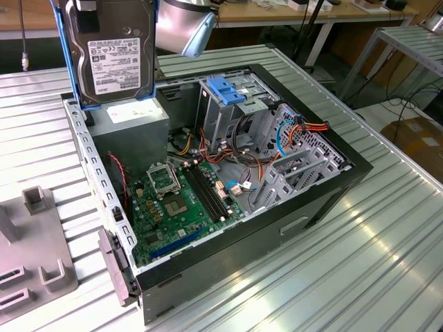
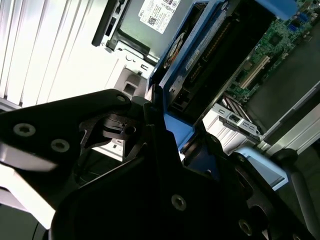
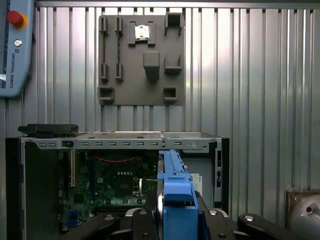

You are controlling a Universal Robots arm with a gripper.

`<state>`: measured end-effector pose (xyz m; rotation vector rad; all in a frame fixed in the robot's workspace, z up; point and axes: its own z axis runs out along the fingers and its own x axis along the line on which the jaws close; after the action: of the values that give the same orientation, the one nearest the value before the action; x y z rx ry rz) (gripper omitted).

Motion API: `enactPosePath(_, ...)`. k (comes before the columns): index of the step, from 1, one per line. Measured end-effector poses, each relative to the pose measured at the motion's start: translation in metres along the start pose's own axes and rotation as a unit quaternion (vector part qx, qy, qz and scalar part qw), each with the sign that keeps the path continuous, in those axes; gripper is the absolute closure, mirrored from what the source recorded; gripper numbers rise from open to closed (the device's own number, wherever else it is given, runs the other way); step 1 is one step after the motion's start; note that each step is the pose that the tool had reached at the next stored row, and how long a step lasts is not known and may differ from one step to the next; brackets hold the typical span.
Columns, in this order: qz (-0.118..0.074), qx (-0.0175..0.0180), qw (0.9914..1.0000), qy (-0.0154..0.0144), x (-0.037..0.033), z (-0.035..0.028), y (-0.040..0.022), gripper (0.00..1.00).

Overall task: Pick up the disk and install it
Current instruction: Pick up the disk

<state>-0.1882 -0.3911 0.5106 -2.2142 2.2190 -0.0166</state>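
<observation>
Disk (image 1: 114,55) upright above open computer case (image 1: 277,235), top edge cut off, tool (image 3: 176,216) clamped on it.

The disk (image 1: 118,24) carries a white label (image 1: 113,67) with barcodes and fine print, too small to make out in the exterior view. In the second wrist view, a white barcode sticker (image 2: 159,11) sits on a grey metal box (image 2: 137,27). In the first wrist view, a pendant (image 3: 20,50) bears one line of capital lettering.
</observation>
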Motion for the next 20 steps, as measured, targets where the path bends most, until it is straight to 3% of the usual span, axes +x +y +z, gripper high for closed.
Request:
enactPosePath(11,0.0,0.0,1.0,0.0,0.0237,0.0002,-0.0084,0.63)
enactPosePath(19,0.0,-0.0001,1.0,0.0001,0.0248,0.0001,-0.009,0.63)
enactPosePath(20,0.0,-0.0001,1.0,0.0001,0.0277,0.0002,-0.0089,0.63)
